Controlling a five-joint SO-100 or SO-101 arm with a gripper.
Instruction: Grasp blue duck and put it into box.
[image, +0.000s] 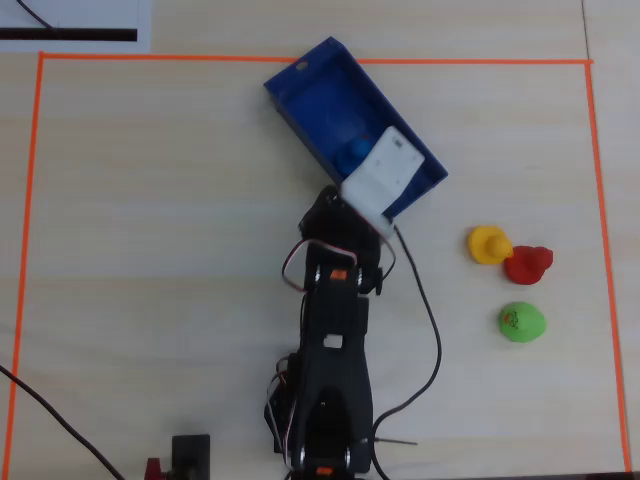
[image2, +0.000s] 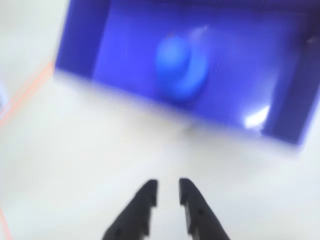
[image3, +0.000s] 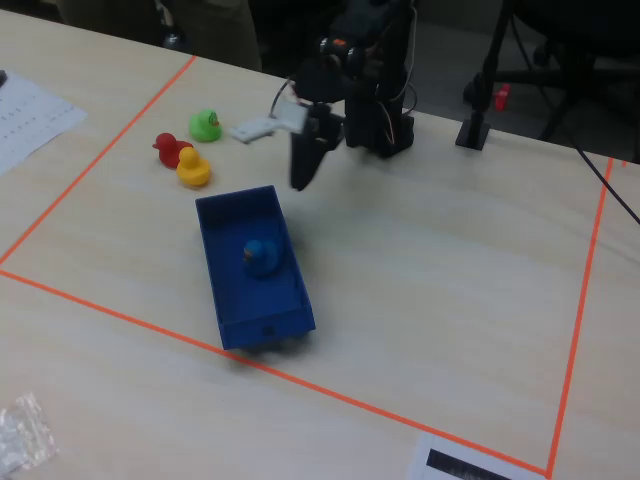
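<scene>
The blue duck (image3: 261, 256) sits inside the blue box (image3: 225, 290); it also shows in the wrist view (image2: 180, 62) and partly under the wrist camera in the overhead view (image: 352, 156). The box (image: 300, 100) lies tilted at the upper middle of the overhead view; its near wall shows in the wrist view (image2: 80, 40). My gripper (image2: 167, 187) hangs over the bare table just outside the box's near wall, fingers a narrow gap apart and empty. In the fixed view the gripper (image3: 302, 180) points down beside the box's far end.
A yellow duck (image: 489, 244), a red duck (image: 528, 264) and a green duck (image: 521, 322) sit to the right of the arm in the overhead view. Orange tape (image: 300, 61) outlines the work area. The arm's base (image3: 385, 125) stands at the far edge.
</scene>
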